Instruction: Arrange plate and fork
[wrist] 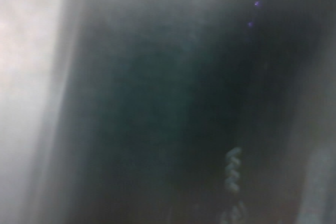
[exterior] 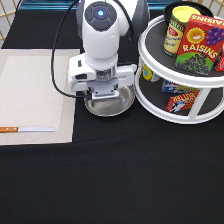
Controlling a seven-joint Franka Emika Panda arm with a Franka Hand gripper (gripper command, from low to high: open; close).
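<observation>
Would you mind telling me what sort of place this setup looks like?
Probably a mock dining table in a lab: a placemat, a metal plate under the robot's tool, and a turntable rack of groceries.

Placemat (exterior: 30, 100); knife (exterior: 27, 129); two-tier turntable (exterior: 150, 100)

Shiny silver plate (exterior: 112, 104), beige woven placemat (exterior: 35, 95), black tablecloth (exterior: 125, 175), seemingly orange-handled knife (exterior: 25, 129).
</observation>
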